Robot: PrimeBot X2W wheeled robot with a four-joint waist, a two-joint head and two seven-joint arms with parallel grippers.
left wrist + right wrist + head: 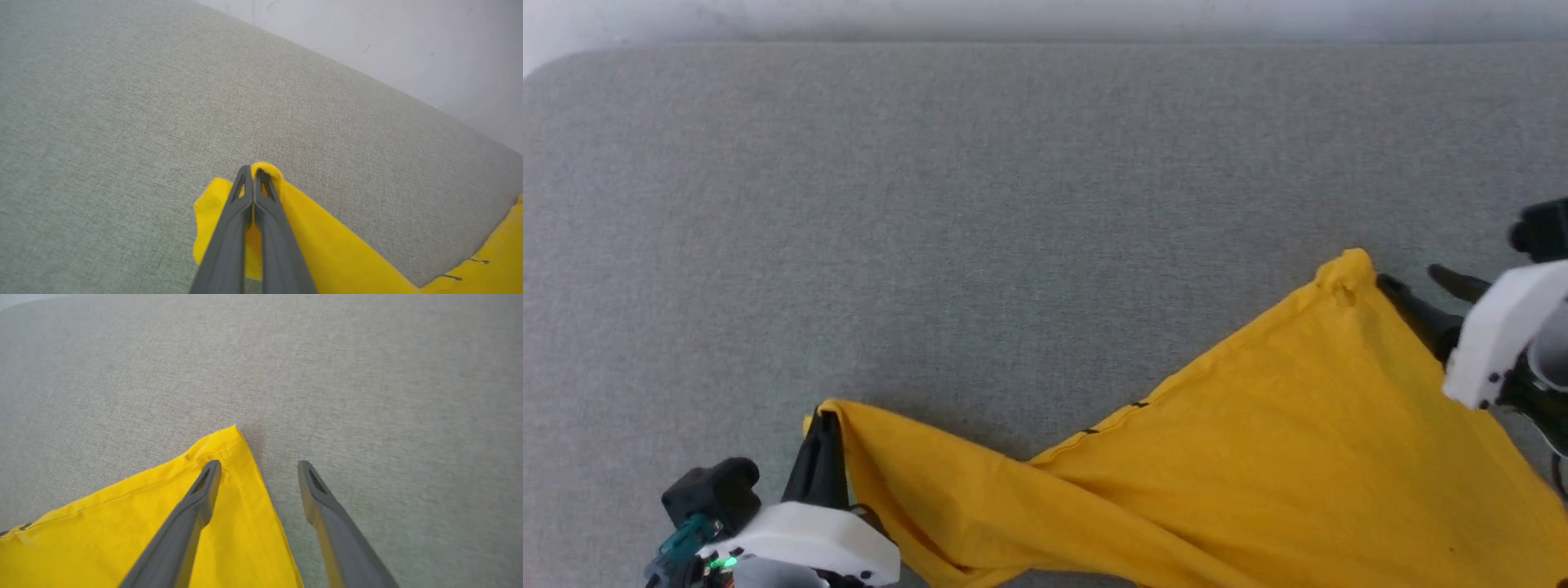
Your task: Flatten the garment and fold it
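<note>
Head view: garment (1258, 457) lying on grey fabric surface (1013, 204), plain yellow face up, between both claws. State of left gripper (823, 420): fingers closed together, pinching cloth corner. State of right gripper (1409, 278): fingers wide apart, gripping nothing; one finger above opposite corner, other beside cloth edge.

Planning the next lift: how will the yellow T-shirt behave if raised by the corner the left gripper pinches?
Probably floppy: the yellow T-shirt sags in folds beside the left gripper, so it should drape, not hold shape. Likely light: its thin cloth lies flat on the grey surface. Pushed, it may bunch; the right gripper is open, leaving that corner free.
</note>
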